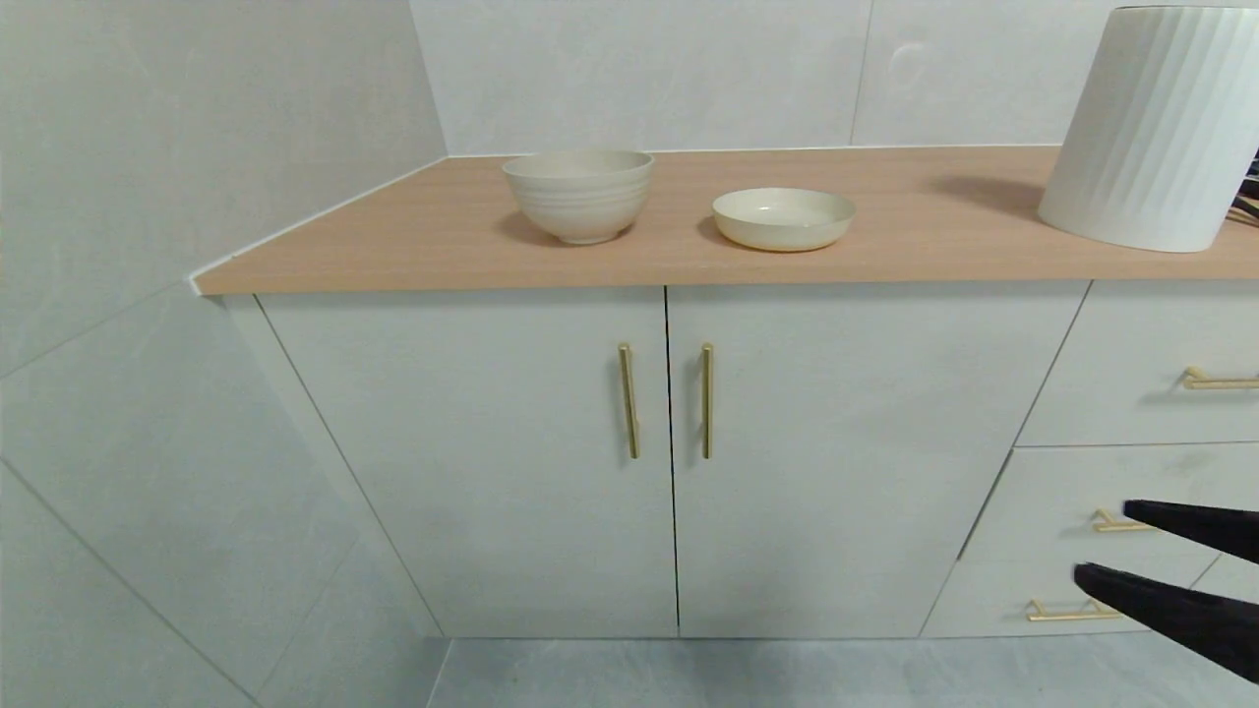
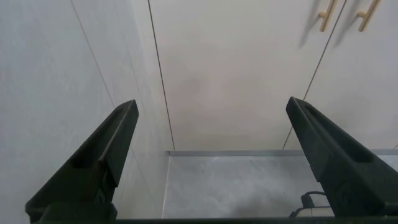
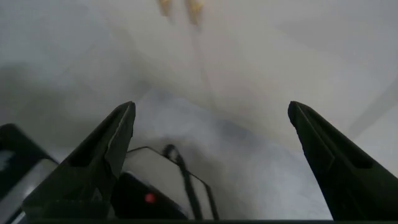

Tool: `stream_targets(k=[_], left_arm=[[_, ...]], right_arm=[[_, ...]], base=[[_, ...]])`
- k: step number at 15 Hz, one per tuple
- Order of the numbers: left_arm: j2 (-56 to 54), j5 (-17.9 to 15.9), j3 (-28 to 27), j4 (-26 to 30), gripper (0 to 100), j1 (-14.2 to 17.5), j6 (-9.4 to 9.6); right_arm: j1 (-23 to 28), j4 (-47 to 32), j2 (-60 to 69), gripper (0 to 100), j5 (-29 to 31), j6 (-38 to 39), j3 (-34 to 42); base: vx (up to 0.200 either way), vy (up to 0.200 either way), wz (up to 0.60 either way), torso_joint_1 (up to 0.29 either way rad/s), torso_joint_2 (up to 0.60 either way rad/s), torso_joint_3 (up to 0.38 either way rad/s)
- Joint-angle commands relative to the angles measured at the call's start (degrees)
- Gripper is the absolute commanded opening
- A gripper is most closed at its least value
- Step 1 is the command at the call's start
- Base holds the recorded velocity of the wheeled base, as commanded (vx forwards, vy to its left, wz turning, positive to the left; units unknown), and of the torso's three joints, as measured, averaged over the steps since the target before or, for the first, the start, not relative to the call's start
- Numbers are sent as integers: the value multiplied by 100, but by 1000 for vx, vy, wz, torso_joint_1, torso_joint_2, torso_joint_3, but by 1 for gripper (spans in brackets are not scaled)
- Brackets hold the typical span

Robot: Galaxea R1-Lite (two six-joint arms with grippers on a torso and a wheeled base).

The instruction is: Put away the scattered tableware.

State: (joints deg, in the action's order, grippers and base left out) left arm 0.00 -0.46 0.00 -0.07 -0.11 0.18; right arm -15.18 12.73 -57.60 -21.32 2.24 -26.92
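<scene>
A cream ribbed bowl (image 1: 579, 193) stands on the wooden countertop (image 1: 413, 236) toward its left end. To its right lies a shallow cream dish (image 1: 783, 217). Below them the cabinet's two doors (image 1: 492, 462) are closed, with gold handles (image 1: 629, 400) meeting at the centre seam. My right gripper (image 1: 1100, 544) hangs open low at the right, in front of the drawers, far from both dishes. My left gripper (image 2: 211, 112) is open and empty, held low before the cabinet front and the floor.
A tall white ribbed container (image 1: 1161, 128) stands at the counter's right end. Drawers with gold pulls (image 1: 1215, 381) sit right of the doors. Tiled walls close off the left side and the back. Grey floor (image 1: 689, 674) lies below.
</scene>
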Motion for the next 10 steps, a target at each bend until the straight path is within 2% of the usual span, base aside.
stream_targets(k=[1, 3, 5, 10], left_arm=[[0, 2, 0, -1, 100, 2, -1], [0, -6, 0, -1, 100, 2, -1], [0, -6, 0, -1, 100, 2, -1], [0, 2, 0, -1, 100, 2, -1]], right_arm=[[-811, 1048, -2141, 100, -56, 180, -587], [-1145, 1513, -2932, 100, -56, 268, -947], [-1427, 1619, -3451, 100, -65, 540, -1430], [-1506, 1610, -4189, 100, -206, 813, -2494]], base=[[0, 0, 0, 0, 0, 0], [0, 0, 0, 0, 0, 0], [0, 0, 0, 0, 0, 0], [0, 0, 0, 0, 0, 0]])
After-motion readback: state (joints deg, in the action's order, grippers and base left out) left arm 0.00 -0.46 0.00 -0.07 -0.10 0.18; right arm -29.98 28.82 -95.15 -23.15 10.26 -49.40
